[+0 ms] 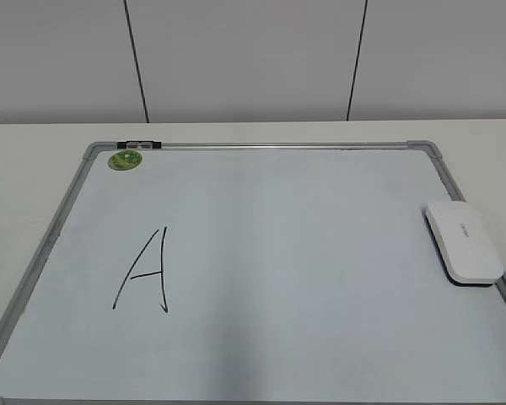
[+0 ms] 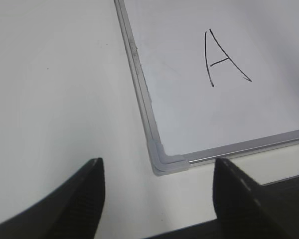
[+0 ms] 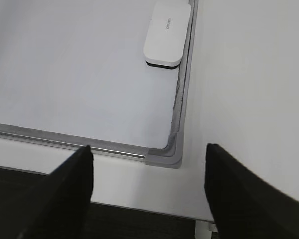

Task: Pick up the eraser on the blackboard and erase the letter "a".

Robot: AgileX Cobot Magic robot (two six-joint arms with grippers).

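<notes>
The whiteboard [image 1: 261, 148], a white board in a grey frame, lies flat on the table. The white eraser [image 1: 464, 240] lies on its right edge; it also shows in the right wrist view [image 3: 167, 32]. Only a tall slanted capital "A" [image 1: 145, 270] is drawn on the left part, also in the left wrist view [image 2: 222, 57]. No small letter "a" shows in any view. My left gripper [image 2: 157, 172] is open and empty above the table by the board's near left corner. My right gripper [image 3: 149, 159] is open and empty by the near right corner [image 3: 164, 159].
A round green magnet [image 1: 124, 160] sits at the board's far left corner, beside a small black clip [image 1: 139, 145] on the frame. The table's front edge [image 3: 139, 204] runs just below the right gripper. A wall stands behind the table.
</notes>
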